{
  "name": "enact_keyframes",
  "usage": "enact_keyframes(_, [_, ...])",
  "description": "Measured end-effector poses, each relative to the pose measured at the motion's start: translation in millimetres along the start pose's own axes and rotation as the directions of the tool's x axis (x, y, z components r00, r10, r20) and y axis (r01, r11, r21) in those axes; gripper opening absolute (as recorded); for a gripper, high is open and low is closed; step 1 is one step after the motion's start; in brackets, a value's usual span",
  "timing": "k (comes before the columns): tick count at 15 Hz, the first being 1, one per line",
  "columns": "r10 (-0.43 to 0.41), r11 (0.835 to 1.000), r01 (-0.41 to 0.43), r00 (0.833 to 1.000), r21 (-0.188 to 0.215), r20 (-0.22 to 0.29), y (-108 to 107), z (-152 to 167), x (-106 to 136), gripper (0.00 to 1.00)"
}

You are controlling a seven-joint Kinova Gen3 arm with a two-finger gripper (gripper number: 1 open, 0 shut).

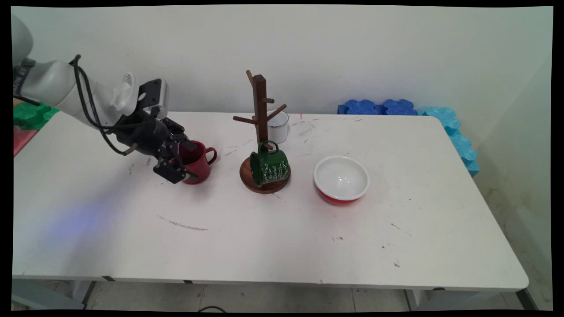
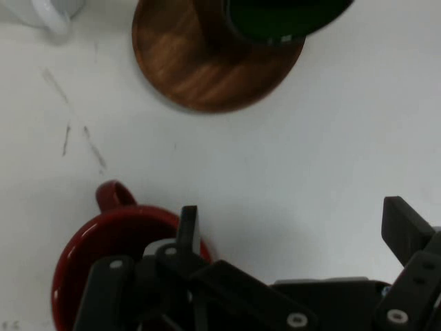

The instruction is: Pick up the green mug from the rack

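Red mug (image 1: 198, 161) under one of the spread fingers (image 2: 187, 224) — mug tree (image 1: 263, 132), green mug (image 1: 269, 166), bowl (image 1: 341, 179) alongside

White mug (image 1: 279, 127) half hidden behind mug tree (image 1: 260, 115); green mug (image 2: 282, 17) cut by hand view's top edge.

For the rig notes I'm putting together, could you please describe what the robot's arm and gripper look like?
The arm is made of rounded white links, with black cables hanging in loops beside it. A white-and-black box sits at its wrist. The gripper is black, built of jointed linkage bars with small pale rivets, ending in two flat fingers.
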Motion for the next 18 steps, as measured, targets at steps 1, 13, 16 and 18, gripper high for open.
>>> enact_keyframes(1, [-0.028,1.000,0.028,0.999,0.000,-0.015,2,-1,1,1.00])
enact_keyframes(13, [-0.285,0.959,0.282,0.945,-0.041,-0.161,19,17,8,1.00])
enact_keyframes(16, [-0.323,0.946,0.319,0.930,-0.054,-0.176,22,24,8,1.00])
enact_keyframes(18, [-0.352,0.936,0.346,0.917,-0.066,-0.188,26,31,8,1.00])
